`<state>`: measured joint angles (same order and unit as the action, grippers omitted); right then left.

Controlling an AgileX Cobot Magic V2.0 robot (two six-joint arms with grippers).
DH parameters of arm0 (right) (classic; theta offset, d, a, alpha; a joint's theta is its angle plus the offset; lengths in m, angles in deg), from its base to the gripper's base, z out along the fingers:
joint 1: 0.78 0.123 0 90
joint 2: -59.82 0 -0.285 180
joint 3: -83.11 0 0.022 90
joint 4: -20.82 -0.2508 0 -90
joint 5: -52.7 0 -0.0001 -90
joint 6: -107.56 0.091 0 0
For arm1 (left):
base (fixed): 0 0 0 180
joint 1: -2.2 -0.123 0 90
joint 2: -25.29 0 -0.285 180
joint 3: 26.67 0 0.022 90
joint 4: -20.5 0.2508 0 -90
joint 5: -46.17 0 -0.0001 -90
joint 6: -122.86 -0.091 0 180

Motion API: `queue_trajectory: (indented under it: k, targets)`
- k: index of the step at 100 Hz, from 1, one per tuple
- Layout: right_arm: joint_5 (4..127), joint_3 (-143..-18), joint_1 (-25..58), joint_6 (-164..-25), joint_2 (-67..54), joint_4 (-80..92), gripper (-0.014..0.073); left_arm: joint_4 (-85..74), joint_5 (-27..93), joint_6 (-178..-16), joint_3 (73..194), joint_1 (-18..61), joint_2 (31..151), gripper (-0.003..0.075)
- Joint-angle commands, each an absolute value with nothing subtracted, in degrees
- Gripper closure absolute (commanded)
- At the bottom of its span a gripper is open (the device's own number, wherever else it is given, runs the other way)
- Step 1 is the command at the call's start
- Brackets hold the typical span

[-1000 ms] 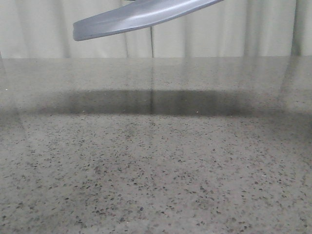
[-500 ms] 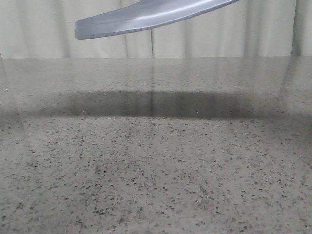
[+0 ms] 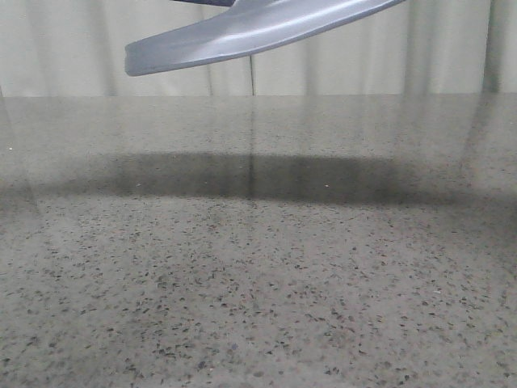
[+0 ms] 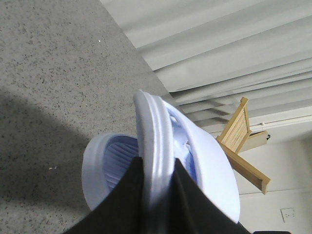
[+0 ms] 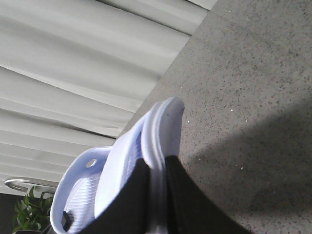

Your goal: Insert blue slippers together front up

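Note:
A pale blue slipper (image 3: 242, 32) hangs high over the table, its smooth sole showing from below at the top of the front view. My left gripper (image 4: 157, 163) is shut on a slipper's rim (image 4: 153, 126), with a ribbed footbed (image 4: 112, 165) on one side and a wide pale strap (image 4: 214, 170) on the other. My right gripper (image 5: 157, 163) is shut on a slipper's edge (image 5: 163, 126), beside a ribbed footbed (image 5: 78, 195) and strap (image 5: 117, 170). How the two slippers sit against each other I cannot tell. Neither gripper shows in the front view.
The speckled grey table (image 3: 258, 283) carries the slipper's dark shadow (image 3: 242, 174) across its middle. Pale curtains (image 3: 452, 48) hang behind it. A wooden frame (image 4: 243, 141) stands off the table, and a green plant (image 5: 29, 214) is beyond the far edge.
The slipper in the front view has drifted slightly right and tilted a little steeper, its low tip dipping. Its shadow on the table shifted with it.

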<state>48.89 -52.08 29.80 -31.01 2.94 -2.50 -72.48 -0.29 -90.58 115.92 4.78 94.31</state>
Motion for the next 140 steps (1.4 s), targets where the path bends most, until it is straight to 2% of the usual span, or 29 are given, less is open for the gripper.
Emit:
queue_trajectory:
  k: [1, 26, 64, 92, 140]
  targets:
    - [47.33, -53.78, 30.62, -30.74, 4.31, -1.06, 0.0701, -75.93, -4.18, -91.67, 117.40, 4.44, 93.61, 0.0704]
    - [49.75, -53.65, 30.62, -30.74, 6.42, 0.63, 0.0701, -74.52, -4.87, -91.67, 117.40, 1.62, 93.61, 0.0705]
    - [55.92, -53.62, 32.73, -30.96, 10.86, 2.31, 0.0701, -73.99, -4.63, -91.67, 117.40, 1.36, 93.66, 0.0704]
    - [53.16, -53.62, 39.80, -31.66, 11.30, 3.86, 0.0701, -72.79, -4.72, -91.67, 117.40, 1.36, 93.66, 0.0705]
    - [53.10, -53.62, 39.93, -31.66, 11.30, 5.04, 0.0701, -75.55, -8.62, -91.67, 117.40, 1.36, 93.66, 0.0704]
